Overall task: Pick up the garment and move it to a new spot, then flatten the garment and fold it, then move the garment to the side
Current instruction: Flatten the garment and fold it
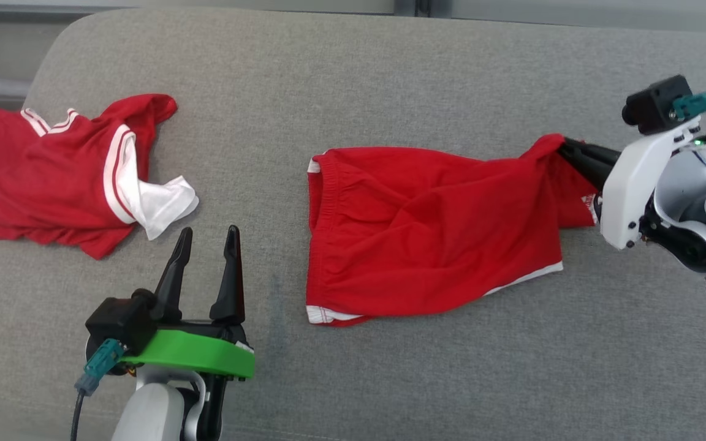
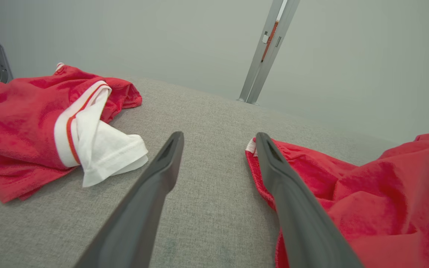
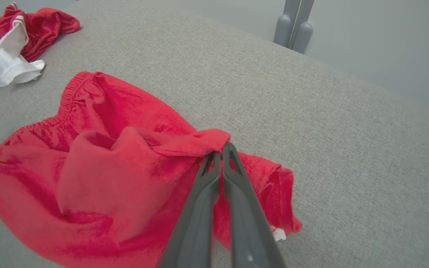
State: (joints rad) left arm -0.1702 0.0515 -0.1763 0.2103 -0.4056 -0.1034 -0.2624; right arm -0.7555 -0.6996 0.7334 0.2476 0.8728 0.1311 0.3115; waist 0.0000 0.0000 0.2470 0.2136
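Head cam sits high and looks fwd and down on the grey padded surface (image 1: 390,73) at medium distance. It takes in the red shorts (image 1: 426,239), the red-white shirt (image 1: 53,177), the left gripper (image 1: 209,231) and the right gripper (image 1: 564,144) together. Left wrist cam is low, near the surface, and faces along its fingers (image 2: 143,208) toward the far edge and the pale wall (image 2: 348,56); shirt at its left, shorts at its right. Right wrist cam is higher, tilted down, v. close over the shorts; shirt small in its top left corner. All 3 views share shorts, shirt and the surface btw them.
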